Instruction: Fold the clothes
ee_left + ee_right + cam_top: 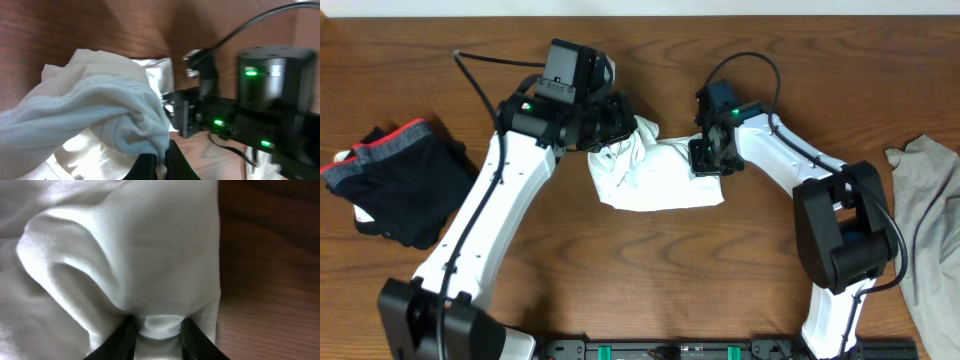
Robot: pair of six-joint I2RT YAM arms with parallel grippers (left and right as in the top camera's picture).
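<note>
- Right gripper (159, 332) is clamped on a pinched fold of the white garment (655, 180); left gripper (623, 128) is closed on a bunched edge at the opposite side.
- Garment lies crumpled mid-table (620, 260), between both arms, drawn up at the left grip.
- Handling, judged: light, thin, limp; sags and creases freely, not fragile. Best taken at corners or hems and pulled taut.
- Dark shorts (400, 185) far left, grey cloth (925, 220) far right, both clear of the arms.
- No brand, label or writing legible.
</note>
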